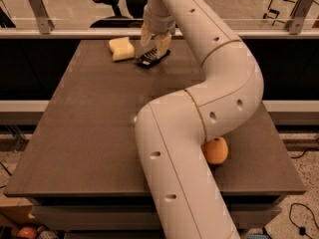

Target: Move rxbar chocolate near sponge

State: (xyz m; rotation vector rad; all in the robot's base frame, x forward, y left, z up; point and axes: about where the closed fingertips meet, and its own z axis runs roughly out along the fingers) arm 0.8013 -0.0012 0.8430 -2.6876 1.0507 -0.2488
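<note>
The rxbar chocolate [151, 58], a thin black bar with white lettering, lies flat on the dark table [89, 128] near the far edge. The sponge [122, 49], a pale yellow block, sits just left of it with a small gap between them. My gripper [154, 40] hangs straight above the bar's far end. Its pale fingers [146, 36] are spread apart and hold nothing. The bar's far end is partly hidden behind the fingers.
My white arm [199, 113] sweeps across the table's middle and right side. A round orange fruit [216, 150] sits at the right front, partly behind the arm. A railing and an office chair [107, 0] stand beyond the far edge.
</note>
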